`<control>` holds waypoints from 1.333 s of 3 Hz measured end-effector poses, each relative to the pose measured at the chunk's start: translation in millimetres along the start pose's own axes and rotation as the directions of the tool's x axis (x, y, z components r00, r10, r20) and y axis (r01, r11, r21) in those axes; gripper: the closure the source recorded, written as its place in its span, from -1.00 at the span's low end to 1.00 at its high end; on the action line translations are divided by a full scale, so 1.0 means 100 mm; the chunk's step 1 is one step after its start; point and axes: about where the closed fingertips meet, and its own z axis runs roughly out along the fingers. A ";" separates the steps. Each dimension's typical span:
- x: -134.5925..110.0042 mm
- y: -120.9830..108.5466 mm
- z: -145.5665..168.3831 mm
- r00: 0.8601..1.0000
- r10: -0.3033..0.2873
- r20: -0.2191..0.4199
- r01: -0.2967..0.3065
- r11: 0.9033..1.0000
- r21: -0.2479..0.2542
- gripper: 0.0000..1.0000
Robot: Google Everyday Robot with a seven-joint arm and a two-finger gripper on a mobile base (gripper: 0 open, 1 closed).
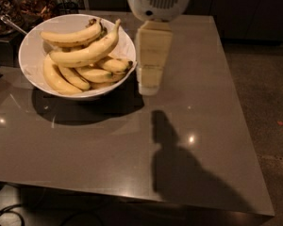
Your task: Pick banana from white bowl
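Note:
The white bowl [30,65] stands at the back left of the grey table and holds several yellow bananas. The banana [87,52], long, thick and gently curved with a pale tapering stem pointing up right, lies on top of the pile. A slimmer banana [73,36] lies behind it, and shorter ones lie beneath. My gripper [149,86] hangs from the white wrist housing [159,1] just right of the bowl's rim, above the table, and touches no banana.
The grey table [132,149] stretches from the bowl to a front edge and a right edge. My arm's shadow [179,168] lies on it at the front right. A dark dish with a spoon [12,25] and clutter stand at the back left.

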 end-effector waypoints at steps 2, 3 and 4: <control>-0.94 -0.40 -0.05 0.993 -0.074 0.090 0.068 0.995 0.068 -1.00; -0.91 -0.46 0.06 0.993 -0.035 0.109 0.031 0.999 0.038 -1.00; -0.92 -0.60 0.28 0.994 0.009 0.106 -0.009 1.000 -0.009 -1.00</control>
